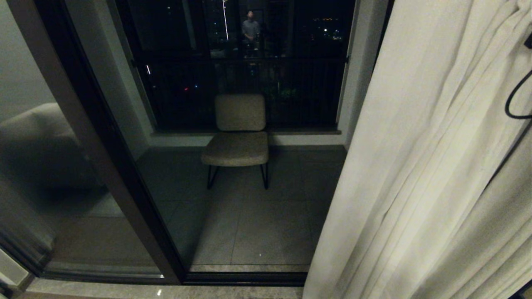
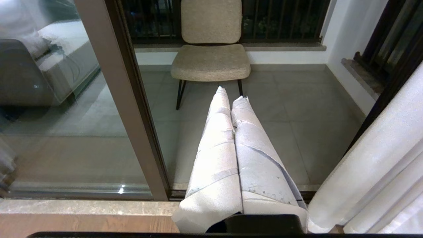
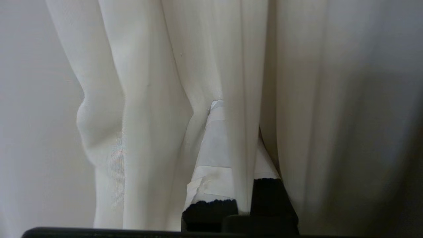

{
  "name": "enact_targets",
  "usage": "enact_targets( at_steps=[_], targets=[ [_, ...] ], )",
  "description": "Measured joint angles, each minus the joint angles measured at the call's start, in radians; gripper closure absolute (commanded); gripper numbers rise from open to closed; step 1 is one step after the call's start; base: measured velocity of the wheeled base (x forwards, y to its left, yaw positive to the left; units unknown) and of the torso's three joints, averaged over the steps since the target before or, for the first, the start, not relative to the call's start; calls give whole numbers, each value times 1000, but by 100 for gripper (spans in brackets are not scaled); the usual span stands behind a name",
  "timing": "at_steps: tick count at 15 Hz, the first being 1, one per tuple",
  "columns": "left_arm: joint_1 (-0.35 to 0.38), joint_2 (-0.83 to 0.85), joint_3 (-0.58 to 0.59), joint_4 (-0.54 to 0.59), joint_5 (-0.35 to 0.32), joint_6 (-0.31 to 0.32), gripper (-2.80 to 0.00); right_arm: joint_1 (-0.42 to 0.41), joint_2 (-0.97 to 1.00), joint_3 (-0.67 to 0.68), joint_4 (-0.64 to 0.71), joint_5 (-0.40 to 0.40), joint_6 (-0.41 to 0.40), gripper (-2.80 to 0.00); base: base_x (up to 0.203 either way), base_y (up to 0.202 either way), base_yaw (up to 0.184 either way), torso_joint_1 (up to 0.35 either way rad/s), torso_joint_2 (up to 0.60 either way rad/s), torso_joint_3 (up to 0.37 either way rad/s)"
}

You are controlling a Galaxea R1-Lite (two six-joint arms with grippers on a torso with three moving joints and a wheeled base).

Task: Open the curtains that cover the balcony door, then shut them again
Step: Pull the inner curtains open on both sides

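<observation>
Right hand (image 3: 236, 132) was clamped on a fold of the curtains (image 1: 419, 174), pleats running vertically and bunched right of the balcony door (image 1: 241, 124).

Cream curtains (image 1: 424, 166) bunched right of glass balcony door (image 1: 124, 174); chair (image 1: 237, 137) outside.

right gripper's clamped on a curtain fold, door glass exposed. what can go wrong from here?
1. The right gripper pinches only one thin fold of the curtain; the fabric may slip out mid-pull.
2. The panel hangs bunched and slanted in the head view, so pulling at an angle could strain the fabric or its hanging.
3. A black cable loops against the curtain's upper part and could snag in the folds.
The left gripper, shut, points at the balcony door, uninvolved.
</observation>
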Motion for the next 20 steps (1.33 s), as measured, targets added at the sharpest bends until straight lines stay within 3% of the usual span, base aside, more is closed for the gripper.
enact_targets(
  at_steps=[5, 10, 14, 20],
  targets=[
    [0, 0, 0, 0, 0, 0, 0, -169, 65, -94, 12, 2, 0, 0, 0, 0, 0, 0, 0, 0],
    [0, 0, 0, 0, 0, 0, 0, -268, 110, -114, 4, 1, 0, 0, 0, 0, 0, 0, 0, 0],
    [0, 0, 0, 0, 0, 0, 0, -276, 99, -96, 0, 15, -6, 0, 0, 0, 0, 0, 0, 0],
    [0, 0, 0, 0, 0, 0, 0, -237, -6, -9, 9, 105, -6, 0, 0, 0, 0, 0, 0, 0]
  ],
)
